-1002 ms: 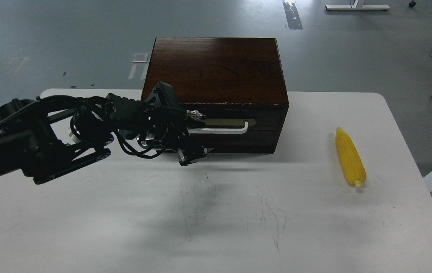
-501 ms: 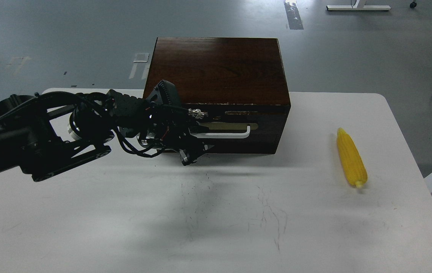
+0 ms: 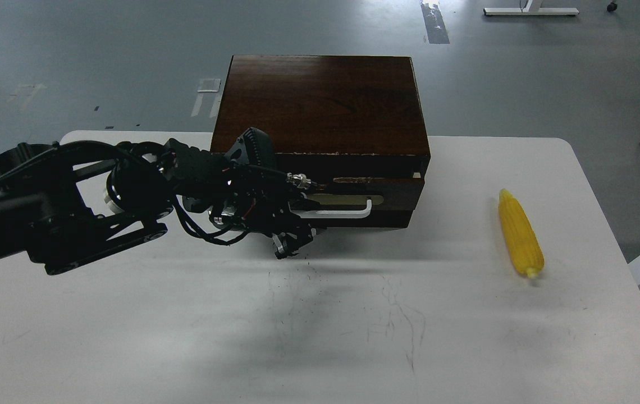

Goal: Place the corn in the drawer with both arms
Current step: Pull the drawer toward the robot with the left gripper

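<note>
Nearest us, the white scuffed table [image 3: 320, 336] lies bare in the lower frame. At right of centre, our bright yellow tapered plastic corn cob [image 3: 519, 233] lies flat, untouched; it looks light, stiff and a bit slick, so we'd grip it mid-length across the kernels. Centre-left, our black left gripper [image 3: 292, 224] sits at the white bar handle [image 3: 339, 207] of the dark wooden drawer [image 3: 365, 196], which is slightly out; jaw width we cannot tell. Nothing blocks the corn's path. Only part of the right gripper in view, at the right edge.

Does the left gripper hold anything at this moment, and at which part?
The left gripper is at the left end of the drawer's white handle, apparently gripping it; its fingers are too dark to confirm. The corn lies unheld.
</note>
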`<action>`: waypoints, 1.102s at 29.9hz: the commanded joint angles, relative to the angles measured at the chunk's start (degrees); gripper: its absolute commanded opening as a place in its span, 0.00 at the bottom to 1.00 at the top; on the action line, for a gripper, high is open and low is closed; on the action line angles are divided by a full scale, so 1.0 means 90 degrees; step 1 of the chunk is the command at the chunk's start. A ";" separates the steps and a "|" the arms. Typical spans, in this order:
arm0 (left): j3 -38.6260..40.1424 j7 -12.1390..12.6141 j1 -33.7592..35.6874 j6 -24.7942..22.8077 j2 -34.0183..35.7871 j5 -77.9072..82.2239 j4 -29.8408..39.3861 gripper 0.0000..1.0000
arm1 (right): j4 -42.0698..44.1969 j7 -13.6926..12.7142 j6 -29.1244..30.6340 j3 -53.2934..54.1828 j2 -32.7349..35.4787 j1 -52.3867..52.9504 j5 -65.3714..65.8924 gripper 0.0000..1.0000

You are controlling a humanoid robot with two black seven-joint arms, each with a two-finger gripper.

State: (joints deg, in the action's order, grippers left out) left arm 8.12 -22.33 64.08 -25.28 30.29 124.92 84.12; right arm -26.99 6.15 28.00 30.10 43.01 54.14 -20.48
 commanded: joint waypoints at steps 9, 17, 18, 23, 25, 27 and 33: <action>0.0006 -0.0175 0.0107 -0.0179 0.0072 -0.0032 0.0116 0.40 | 0.0011 0.0000 0.0000 0.0005 -0.0003 -0.0078 0.0000 1.00; 0.0006 -0.0185 0.0107 -0.0302 0.0189 -0.0042 0.0380 0.41 | 0.0098 0.0010 0.0000 -0.0015 -0.0013 -0.0097 0.0000 1.00; 0.0006 -0.0185 0.0107 -0.0302 0.0199 -0.0042 0.0448 0.41 | 0.0098 0.0000 0.0000 -0.0015 -0.0013 -0.0088 0.0000 1.00; 0.0006 -0.0185 0.0087 -0.0302 0.0238 -0.0042 0.0536 0.41 | 0.0147 0.0010 0.0000 -0.0015 -0.0013 -0.0088 0.0009 1.00; 0.0006 -0.0185 0.0097 -0.0302 0.0258 -0.0042 0.0555 0.41 | 0.0147 0.0010 0.0000 -0.0015 -0.0003 -0.0088 0.0010 1.00; 0.0006 -0.0185 0.0107 -0.0302 0.0268 -0.0042 0.0585 0.42 | 0.0147 0.0010 0.0000 -0.0015 -0.0013 -0.0088 0.0009 1.00; 0.0006 -0.0185 0.0175 -0.0302 0.0297 -0.0042 0.0692 0.42 | 0.0147 0.0010 0.0000 -0.0015 -0.0013 -0.0088 0.0010 1.00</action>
State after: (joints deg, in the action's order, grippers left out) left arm 8.17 -23.97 65.44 -28.00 32.85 124.54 89.78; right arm -25.67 6.24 28.00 29.97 42.90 53.36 -20.43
